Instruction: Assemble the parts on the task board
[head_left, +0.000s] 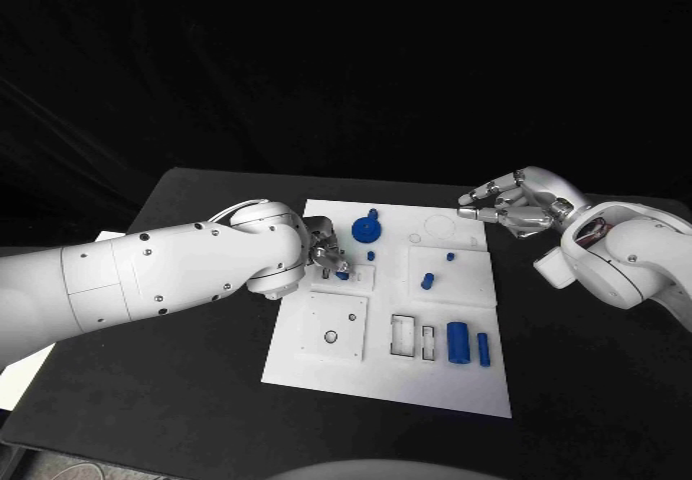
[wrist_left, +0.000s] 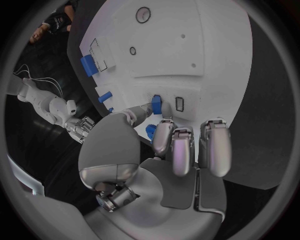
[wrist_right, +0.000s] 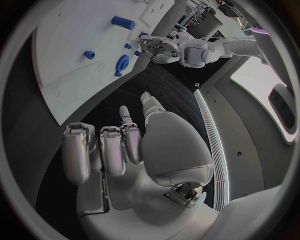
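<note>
The white task board (head_left: 378, 372) lies in the middle of the black table. My left hand (head_left: 327, 256) hovers over the board's left edge and pinches a small blue part (wrist_left: 156, 103) between thumb and finger, right at a raised oblong block (head_left: 356, 284). A blue gear-like piece (head_left: 366, 231), several small pegs (head_left: 427, 282) and two blue cylinders (head_left: 459, 343) lie on the board. My right hand (head_left: 512, 206) hangs above the board's far right corner with fingers curled in and nothing in them. The right wrist view shows the same hand (wrist_right: 125, 145) off the board (wrist_right: 65, 60).
Rectangular slots (head_left: 404, 335) and round holes (head_left: 332, 337) lie in the board's near half. Bare black table (head_left: 188, 400) surrounds the board. A white sheet (head_left: 26, 372) lies at the table's left edge.
</note>
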